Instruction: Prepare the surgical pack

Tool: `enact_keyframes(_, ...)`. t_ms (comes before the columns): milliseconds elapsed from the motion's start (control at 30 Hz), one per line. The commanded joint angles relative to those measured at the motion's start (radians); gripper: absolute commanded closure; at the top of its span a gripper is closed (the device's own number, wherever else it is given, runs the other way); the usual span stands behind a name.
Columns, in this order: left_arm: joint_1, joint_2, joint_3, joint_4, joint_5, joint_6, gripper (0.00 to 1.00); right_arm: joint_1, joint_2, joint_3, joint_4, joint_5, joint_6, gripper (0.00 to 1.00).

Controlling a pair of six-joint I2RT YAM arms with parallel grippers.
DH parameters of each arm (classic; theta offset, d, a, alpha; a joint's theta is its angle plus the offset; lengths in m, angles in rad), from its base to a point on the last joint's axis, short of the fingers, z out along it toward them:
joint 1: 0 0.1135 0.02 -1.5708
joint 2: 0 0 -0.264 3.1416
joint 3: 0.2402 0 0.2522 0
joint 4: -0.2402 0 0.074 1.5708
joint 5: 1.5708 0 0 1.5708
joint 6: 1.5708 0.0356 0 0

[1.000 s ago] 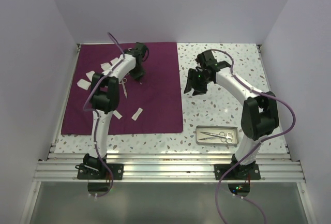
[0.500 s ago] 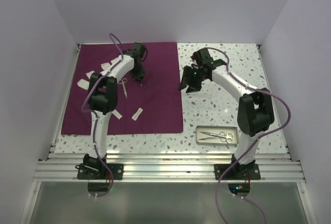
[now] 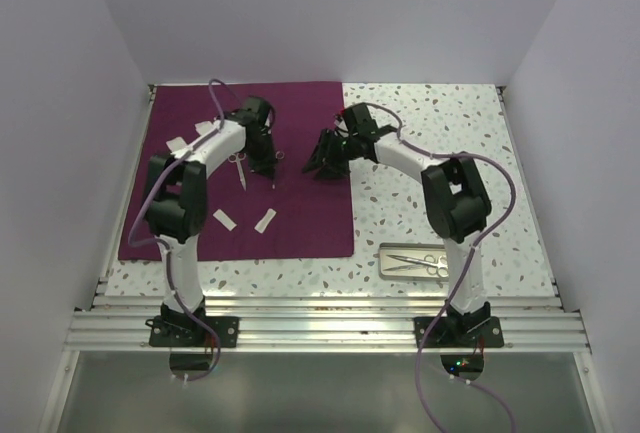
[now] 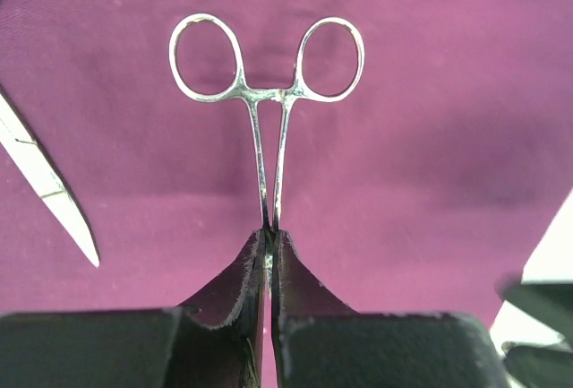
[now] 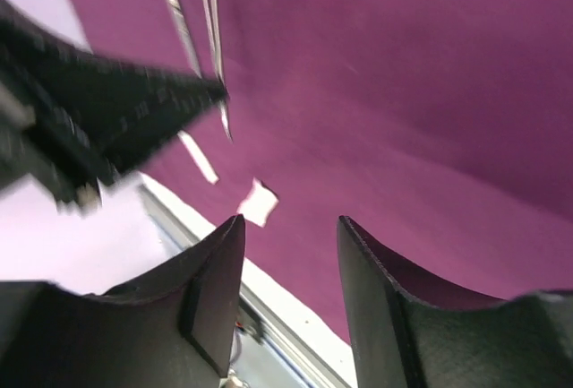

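The plum-purple cloth (image 3: 300,215) lies flat on the left half of the table. My left gripper (image 3: 270,166) is over its upper middle, shut on the tips of a silver scissor-like instrument (image 4: 269,92) whose finger rings point away from me. A second instrument (image 3: 241,169) lies on the cloth just to the left. My right gripper (image 3: 318,165) hovers open over the cloth's right part, close to the left gripper, with nothing between its fingers (image 5: 215,271). White gauze pads (image 3: 266,219) are scattered on the cloth. The steel tray (image 3: 452,253) at front right holds another pair of scissors.
Several more gauze pads (image 3: 180,143) lie at the cloth's upper left. White walls close in the table on three sides. An aluminium rail (image 3: 320,313) runs along the near edge. The right half is bare speckled tabletop (image 3: 440,143).
The right arm has swung left from the speckled tabletop to above the cloth's right part. The left gripper has closed on the instrument and shifted slightly towards the near side.
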Motion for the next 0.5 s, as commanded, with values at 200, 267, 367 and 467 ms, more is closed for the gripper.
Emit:
enact_keyframes(200,-0.001,-0.173,-0.141,0.099,0.123,0.097,1.00,0.043,0.131,0.141,0.254,-0.100,0.202,0.45)
enact_keyframes(267,-0.001,-0.186,-0.163,0.114,0.145,0.099,1.00,0.063,0.162,0.155,0.281,-0.101,0.233,0.43)
enact_keyframes(367,-0.001,-0.212,-0.198,0.127,0.162,0.099,1.00,0.086,0.194,0.181,0.300,-0.098,0.256,0.42)
enact_keyframes(467,-0.001,-0.238,-0.226,0.136,0.180,0.102,1.00,0.110,0.229,0.204,0.328,-0.097,0.282,0.42)
